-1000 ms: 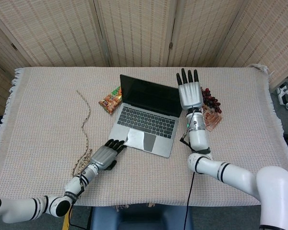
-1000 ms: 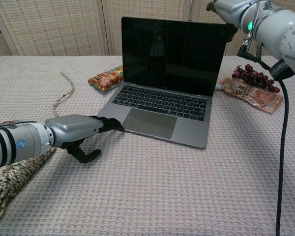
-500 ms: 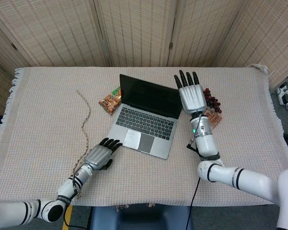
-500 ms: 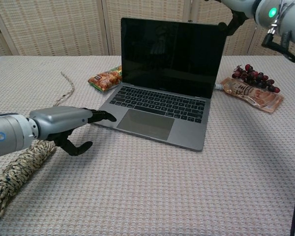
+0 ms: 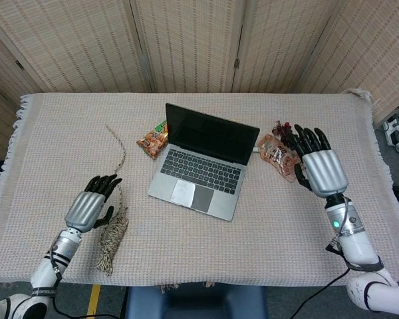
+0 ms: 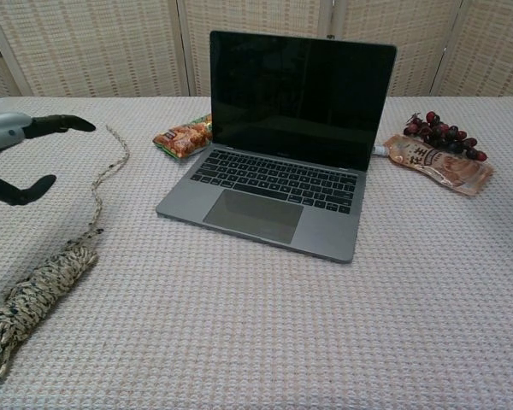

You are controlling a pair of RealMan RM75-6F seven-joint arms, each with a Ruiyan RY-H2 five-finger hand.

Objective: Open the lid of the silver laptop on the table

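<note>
We see the left hand (image 5: 90,209) raised over the near left part of the table, fingers spread and slightly curled, holding nothing; in the chest view its dark fingers and part of its silver palm show at the left edge. Just beside it lies a braided rope (image 5: 113,232) with a thick frayed end, its thin tail running away toward the far side of the cloth.

The right hand (image 5: 322,169) hovers over the right side of the table, fingers apart and empty, well clear of the laptop. Just left of its fingers we find a printed pouch (image 5: 277,156) with a bunch of dark grapes (image 6: 445,135) resting against its far edge.

Between the two hands, the silver laptop (image 5: 203,169) sits in the middle of the table with its lid open and upright, the screen dark, the keyboard and trackpad exposed. A snack packet (image 5: 153,138) lies just beside its left rear corner.

A woven cloth (image 5: 53,153) covers the table, and folding screens (image 5: 186,40) stand behind.
</note>
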